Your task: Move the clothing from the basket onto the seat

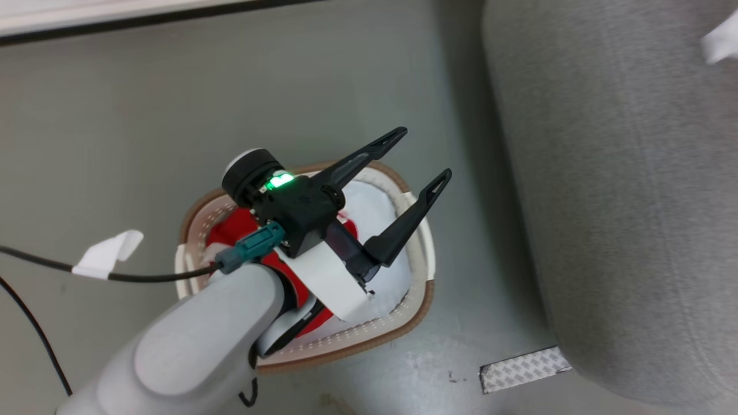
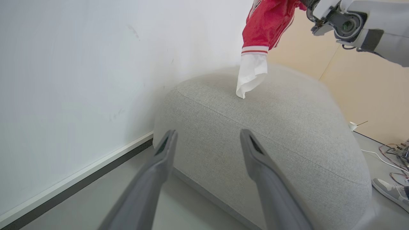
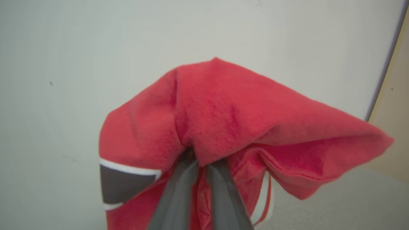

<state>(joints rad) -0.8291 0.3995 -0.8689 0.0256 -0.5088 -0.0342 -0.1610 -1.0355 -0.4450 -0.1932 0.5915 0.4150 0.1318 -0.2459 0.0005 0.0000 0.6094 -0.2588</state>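
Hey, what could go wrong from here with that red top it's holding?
The right claw pinches just a fold of the red garment, so it may slip free. It seems to hang near an edge of the seat; dropped there, it might slide off. The open left claw above the basket could snag its rim.

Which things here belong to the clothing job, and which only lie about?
Job: red white-trimmed garment in the shut right gripper; red clothing in the oval cream plastic basket; large grey fabric seat; open left gripper.
Lying about: thin black floor cable; grey patterned floor strip; white cup.
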